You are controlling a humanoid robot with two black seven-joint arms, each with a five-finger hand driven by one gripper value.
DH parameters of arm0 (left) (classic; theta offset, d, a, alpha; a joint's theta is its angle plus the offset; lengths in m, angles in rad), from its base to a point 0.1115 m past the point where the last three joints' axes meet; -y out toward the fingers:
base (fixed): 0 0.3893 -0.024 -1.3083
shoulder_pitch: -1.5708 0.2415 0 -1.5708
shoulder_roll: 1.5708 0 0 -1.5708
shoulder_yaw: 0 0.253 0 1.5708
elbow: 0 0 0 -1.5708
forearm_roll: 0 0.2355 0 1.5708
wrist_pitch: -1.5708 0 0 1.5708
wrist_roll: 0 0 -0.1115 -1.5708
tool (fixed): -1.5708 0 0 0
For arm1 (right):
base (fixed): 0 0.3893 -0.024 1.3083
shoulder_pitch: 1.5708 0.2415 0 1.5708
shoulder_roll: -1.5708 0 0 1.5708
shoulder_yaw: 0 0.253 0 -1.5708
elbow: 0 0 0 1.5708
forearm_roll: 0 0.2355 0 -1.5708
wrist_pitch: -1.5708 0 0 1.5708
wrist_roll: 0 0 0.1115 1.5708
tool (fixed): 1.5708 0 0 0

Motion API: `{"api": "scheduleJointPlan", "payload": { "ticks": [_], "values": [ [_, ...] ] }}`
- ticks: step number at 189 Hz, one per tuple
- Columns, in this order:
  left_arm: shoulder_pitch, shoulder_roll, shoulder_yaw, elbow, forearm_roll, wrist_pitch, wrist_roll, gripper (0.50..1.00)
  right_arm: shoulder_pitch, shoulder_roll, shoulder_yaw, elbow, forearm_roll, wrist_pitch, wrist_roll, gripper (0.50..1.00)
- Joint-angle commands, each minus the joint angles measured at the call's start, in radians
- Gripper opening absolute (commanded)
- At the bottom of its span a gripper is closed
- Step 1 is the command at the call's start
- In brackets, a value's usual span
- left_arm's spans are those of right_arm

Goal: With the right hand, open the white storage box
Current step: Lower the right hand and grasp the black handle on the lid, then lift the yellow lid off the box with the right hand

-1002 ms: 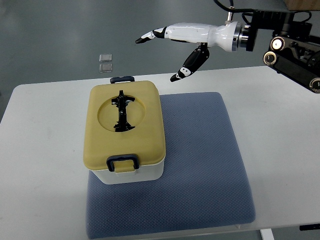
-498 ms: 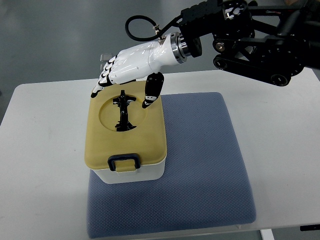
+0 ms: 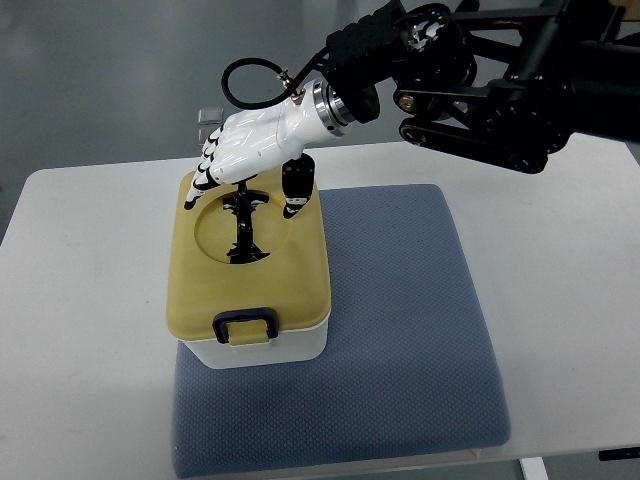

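right hand (image 3: 252,152) hiding box (image 3: 250,345) rear, contact unclear

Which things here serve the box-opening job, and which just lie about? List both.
Job: white storage box, its yellow lid, front latch, black lid handle, right hand.
Lying about: blue mat, white table, small clear squares.

- No text, label, brand, number or sign can be read anywhere in the top view.
- The yellow lid (image 3: 250,255) of the white storage box (image 3: 262,350) bears no print, and neither does its dark front latch (image 3: 246,326).
- The right hand (image 3: 252,148) shows only black and white finger markings, no lettering.
- The blue mat (image 3: 400,330) and the table (image 3: 80,330) are plain.
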Motion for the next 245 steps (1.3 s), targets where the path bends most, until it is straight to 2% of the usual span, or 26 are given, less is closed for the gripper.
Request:
{"api": "scheduleJointPlan", "payload": {
  "ticks": [1,17,39,48,55,92,108,131,149,159,185,191,245],
  "values": [
    [0.000,0.000,0.000,0.000,0.000,0.000,0.000,1.000,-0.001,0.019,0.000,-0.004,-0.001,-0.013,0.000,0.930],
    [0.000,0.000,0.000,0.000,0.000,0.000,0.000,1.000,-0.002,0.037,0.000,-0.004,-0.004,-0.028,-0.002,0.919],
    [0.000,0.000,0.000,0.000,0.001,0.000,0.000,1.000,-0.004,0.040,0.000,-0.015,-0.018,-0.034,-0.006,0.866],
    [0.000,0.000,0.000,0.000,0.000,0.000,0.000,1.000,-0.005,0.040,0.000,-0.023,-0.020,-0.034,-0.008,0.862],
    [0.000,0.000,0.000,0.000,0.000,0.000,0.000,1.000,-0.007,0.040,0.000,-0.029,-0.021,-0.034,-0.008,0.832],
    [0.000,0.000,0.000,0.000,0.000,0.000,0.000,1.000,-0.016,0.049,-0.014,-0.050,-0.029,-0.036,-0.009,0.797],
    [0.000,0.000,0.000,0.000,0.000,0.000,0.000,1.000,-0.018,0.049,-0.028,-0.057,-0.032,-0.062,-0.009,0.787],
    [0.000,0.000,0.000,0.000,0.000,0.000,0.000,1.000,-0.033,0.045,-0.028,-0.058,-0.033,-0.077,-0.009,0.689],
    [0.000,0.000,0.000,0.000,0.000,0.000,0.000,1.000,-0.034,0.045,-0.028,-0.058,-0.033,-0.077,-0.009,0.637],
    [0.000,0.000,0.000,0.000,0.000,0.000,0.000,1.000,-0.034,0.043,-0.028,-0.058,-0.033,-0.077,-0.009,0.578],
    [0.000,0.000,0.000,0.000,0.000,0.000,0.000,1.000,-0.034,0.042,-0.026,-0.058,-0.033,-0.080,-0.008,0.533],
    [0.000,0.000,0.000,0.000,0.001,0.000,0.000,1.000,-0.034,0.040,-0.026,-0.058,-0.033,-0.080,-0.008,0.503],
    [0.000,0.000,0.000,0.000,0.000,0.000,0.000,1.000,-0.028,0.031,-0.008,-0.060,-0.024,-0.087,0.001,0.500]
  ]
}}
